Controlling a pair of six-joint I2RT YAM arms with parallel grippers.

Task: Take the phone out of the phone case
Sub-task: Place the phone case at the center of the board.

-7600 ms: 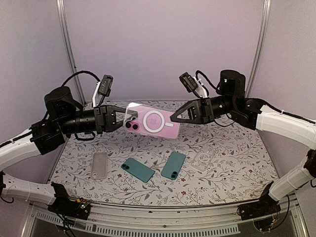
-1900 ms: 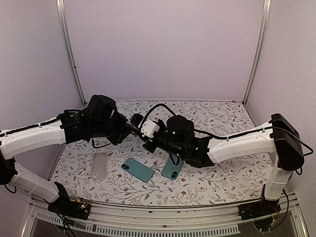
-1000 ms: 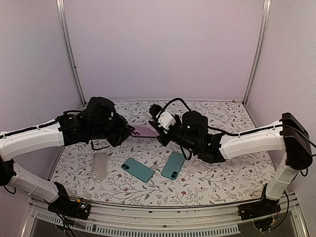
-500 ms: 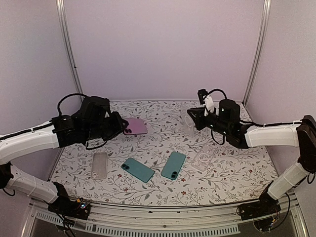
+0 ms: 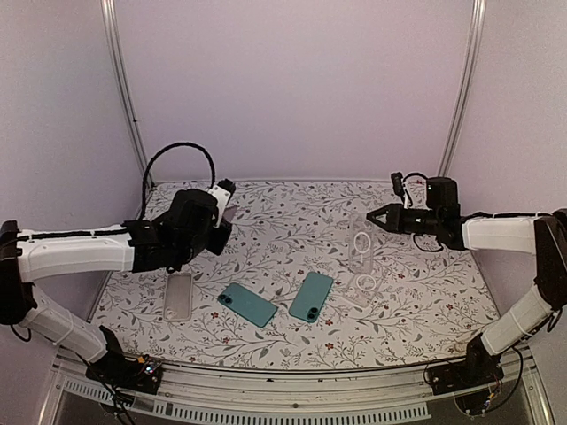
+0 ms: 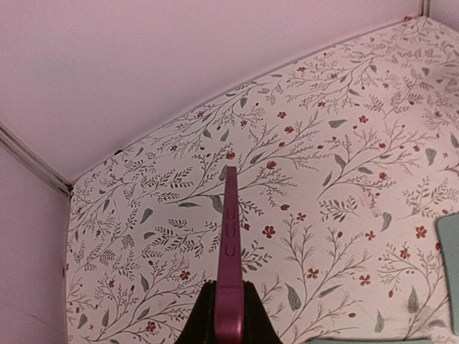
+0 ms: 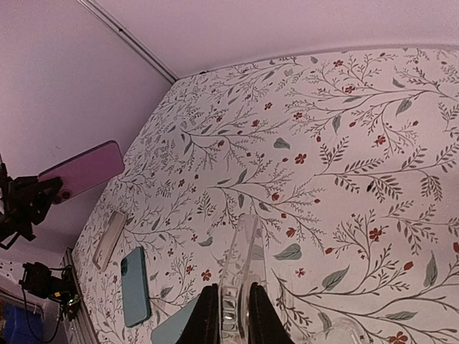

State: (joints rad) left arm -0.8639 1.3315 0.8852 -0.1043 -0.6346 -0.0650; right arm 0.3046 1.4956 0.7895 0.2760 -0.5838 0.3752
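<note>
My left gripper is shut on the camera end of the pink phone, which I see edge-on in the left wrist view, bare and out of any case. In the right wrist view the same phone hangs above the table's left side. The clear phone case is empty and pinched by its end in my shut right gripper. From above, the case dangles below the right gripper at the right. The left gripper is far to the left, and its arm hides most of the phone.
Two teal phones lie on the floral table near the front. A clear case lies at the left. Another clear case with a ring lies just under the hanging case. Purple walls close in the back and sides.
Both arms have drawn further apart. The left one turned the pink phone edge-on and pulled it left. The right one carried the clear case right and lower.
</note>
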